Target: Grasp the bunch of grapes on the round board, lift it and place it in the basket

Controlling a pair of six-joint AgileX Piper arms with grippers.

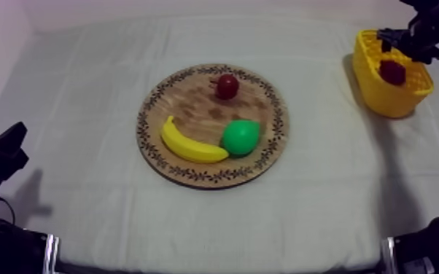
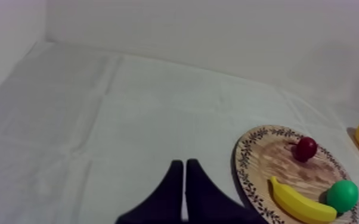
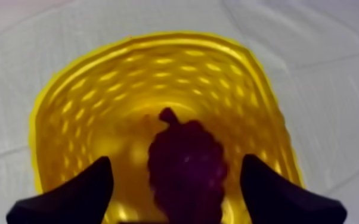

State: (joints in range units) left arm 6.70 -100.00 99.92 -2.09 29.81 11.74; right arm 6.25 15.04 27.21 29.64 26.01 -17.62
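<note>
At the left, the left gripper point(image 2: 183, 170) sat low over the bench point(image 2: 98, 119). Its fingers were pressed together with nothing in them. In the middle lay the round wooden board point(image 1: 193, 102). On it were a banana point(image 1: 189, 146), a round green fruit point(image 1: 240, 137) right beside it, and a small red fruit point(image 1: 227, 86) at the far edge. At the right stood the yellow basket point(image 1: 383, 98). The bunch of grapes point(image 3: 186, 167) lay inside it. The right gripper point(image 3: 176, 162) hung just above, its fingers point(image 3: 74, 196) wide apart, one on each side of the grapes.
</note>
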